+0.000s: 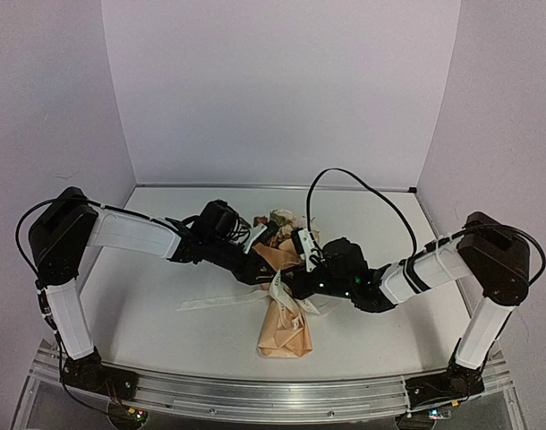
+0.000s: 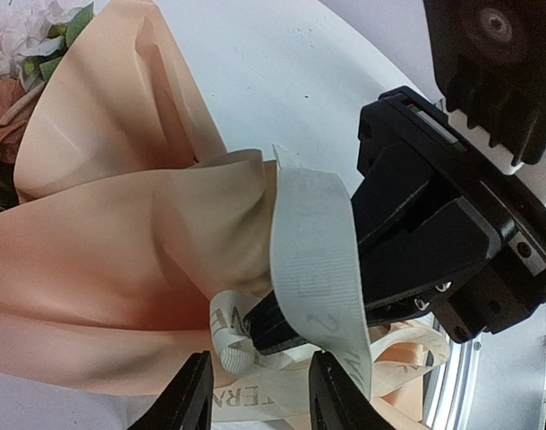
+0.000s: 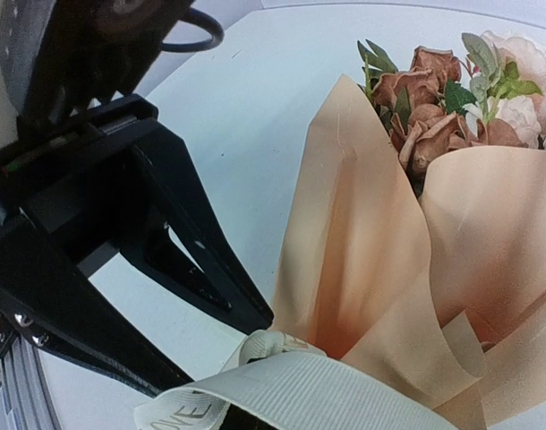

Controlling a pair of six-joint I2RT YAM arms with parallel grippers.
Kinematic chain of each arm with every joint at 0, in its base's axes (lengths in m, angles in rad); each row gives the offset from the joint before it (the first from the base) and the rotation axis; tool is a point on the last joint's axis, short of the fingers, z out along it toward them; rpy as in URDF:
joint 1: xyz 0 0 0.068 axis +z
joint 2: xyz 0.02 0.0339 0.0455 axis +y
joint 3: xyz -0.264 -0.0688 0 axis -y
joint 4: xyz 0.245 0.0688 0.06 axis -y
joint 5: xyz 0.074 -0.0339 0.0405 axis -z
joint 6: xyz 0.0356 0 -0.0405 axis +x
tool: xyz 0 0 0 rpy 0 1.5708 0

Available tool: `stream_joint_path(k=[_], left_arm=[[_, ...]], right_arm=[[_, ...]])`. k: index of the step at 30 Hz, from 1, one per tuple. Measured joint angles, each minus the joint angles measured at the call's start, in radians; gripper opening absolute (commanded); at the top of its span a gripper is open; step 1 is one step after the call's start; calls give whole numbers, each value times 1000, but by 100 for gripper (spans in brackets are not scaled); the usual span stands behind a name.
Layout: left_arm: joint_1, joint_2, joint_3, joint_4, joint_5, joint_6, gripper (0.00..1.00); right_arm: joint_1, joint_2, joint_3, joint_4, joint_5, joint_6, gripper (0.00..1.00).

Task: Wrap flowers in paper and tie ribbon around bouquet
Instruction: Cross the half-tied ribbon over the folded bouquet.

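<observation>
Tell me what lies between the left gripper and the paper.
In the left wrist view, the ribbon and the right gripper, ribbon draped over its tip, lie between the left gripper and the paper.

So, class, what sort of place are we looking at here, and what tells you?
Probably a robotics lab cell, not a florist's: plain walls box in a white table, a left arm and right arm stand bolted to a metal rail, working over one paper-wrapped bouquet.

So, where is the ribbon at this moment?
In the top view the ribbon crosses the bouquet's waist, one tail trailing left on the table. The left wrist view shows it draped over the right gripper's closed fingers.
</observation>
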Motion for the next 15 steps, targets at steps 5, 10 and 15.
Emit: stream_joint_path(k=[5,10,15], left_arm=[[-2,0,0,1,15,4,38],[-2,1,0,6,22,7,36],[-2,3,0,21,24,5,26]], right_arm=[[0,0,25,0,0,9,0],[-2,0,39,0,-1,26,0],[-4,0,39,0,2,35,0]])
